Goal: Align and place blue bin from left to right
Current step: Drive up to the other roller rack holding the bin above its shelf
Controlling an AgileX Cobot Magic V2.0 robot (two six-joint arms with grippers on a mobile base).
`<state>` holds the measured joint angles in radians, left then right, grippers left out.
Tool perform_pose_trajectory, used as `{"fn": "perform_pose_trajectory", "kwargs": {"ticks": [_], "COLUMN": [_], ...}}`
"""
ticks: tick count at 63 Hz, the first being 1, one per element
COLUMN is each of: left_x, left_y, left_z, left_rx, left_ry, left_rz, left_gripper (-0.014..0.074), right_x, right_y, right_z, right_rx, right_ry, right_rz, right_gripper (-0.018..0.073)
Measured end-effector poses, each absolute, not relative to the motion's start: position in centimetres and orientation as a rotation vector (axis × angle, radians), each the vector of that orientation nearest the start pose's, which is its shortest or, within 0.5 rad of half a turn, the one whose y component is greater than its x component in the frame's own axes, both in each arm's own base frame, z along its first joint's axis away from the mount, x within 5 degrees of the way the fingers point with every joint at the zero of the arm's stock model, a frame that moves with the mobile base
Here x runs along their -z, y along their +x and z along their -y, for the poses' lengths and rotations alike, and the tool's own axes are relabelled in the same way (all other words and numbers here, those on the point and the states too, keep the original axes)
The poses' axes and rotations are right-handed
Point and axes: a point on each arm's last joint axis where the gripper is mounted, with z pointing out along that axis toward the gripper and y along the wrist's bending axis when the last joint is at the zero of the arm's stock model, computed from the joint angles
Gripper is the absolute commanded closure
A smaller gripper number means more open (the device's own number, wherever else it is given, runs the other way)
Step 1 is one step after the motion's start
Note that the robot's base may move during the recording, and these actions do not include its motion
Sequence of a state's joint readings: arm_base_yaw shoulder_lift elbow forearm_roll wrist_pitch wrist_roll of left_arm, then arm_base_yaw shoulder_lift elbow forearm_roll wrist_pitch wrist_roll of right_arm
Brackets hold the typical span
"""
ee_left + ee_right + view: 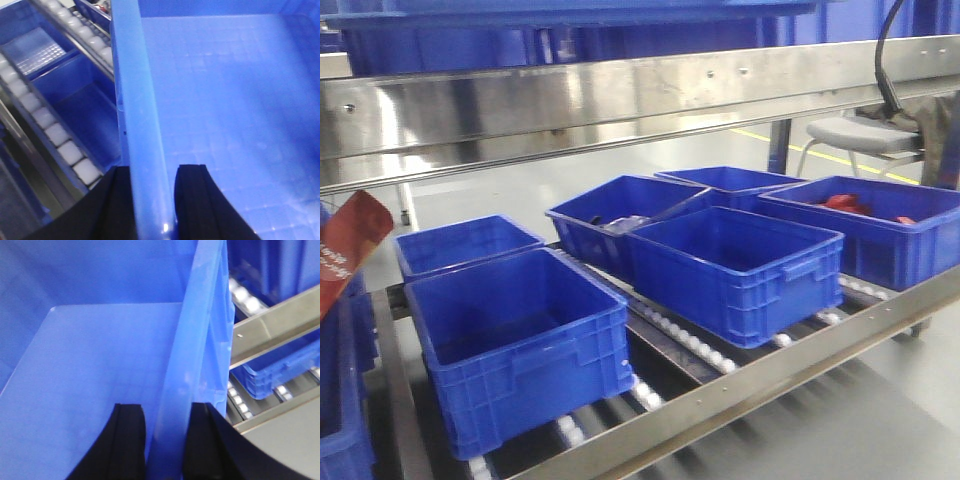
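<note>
**Both walls pinched: carry level, land square**

Nearest my left wrist camera, the left gripper (155, 170) is closed down on the blue bin (225, 100). One black finger sits outside the wall and one inside, both snug against the thick rim running up the frame. The right gripper (165, 407) has the opposite wall the same way, narrowed to the wall's thickness. So the bin hangs between my two arms, and what I see of its floor is bare.

Past the rim, in the upper left of the left wrist view, the roller rails (55, 132) lie below. From that I judge the bin is lifted clear of the rack. In the front view the blue band along the top edge may be it; I can't be sure.

To do this well, I'd move both arms together at matched height and spacing. Any drift would twist a wall out of the pads. I'd bring the bin down flat, with its long side parallel to the steel front rail (770, 372).

The stretch of rollers between the near-left crate (520, 340) and the middle crate (735, 270) looks narrow, so I'd confirm the fit before lowering. Rollers let a crate creep, so I'd open only once it sits settled. Farther back, the crate with red items (845, 205) marks the right end of the row.
</note>
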<state>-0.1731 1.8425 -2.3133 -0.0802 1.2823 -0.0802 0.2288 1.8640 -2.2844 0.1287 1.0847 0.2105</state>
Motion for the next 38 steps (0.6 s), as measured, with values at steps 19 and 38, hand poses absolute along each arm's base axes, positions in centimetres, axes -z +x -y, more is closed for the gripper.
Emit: {"fn": "perform_pose_trajectory", "kwargs": {"ticks": [19,38], "left_x": [-47.60,-47.59], "left_y": [37.51,37.52], "left_z": [7.27,7.25], "left_rx": [0.231,0.227], "left_ry": [0.121,0.120], "left_rz": [-2.299,-2.299], "left_gripper": [0.0707,0.0707], "right_x": [-47.42,-47.42], "right_y": [39.01,39.01], "right_z": [-10.15,-10.15], "right_rx": [-0.411,-0.411], "right_ry": [-0.022,-0.022], "right_rz": [-2.169,-2.169], "right_gripper": [0.0713,0.0713]}}
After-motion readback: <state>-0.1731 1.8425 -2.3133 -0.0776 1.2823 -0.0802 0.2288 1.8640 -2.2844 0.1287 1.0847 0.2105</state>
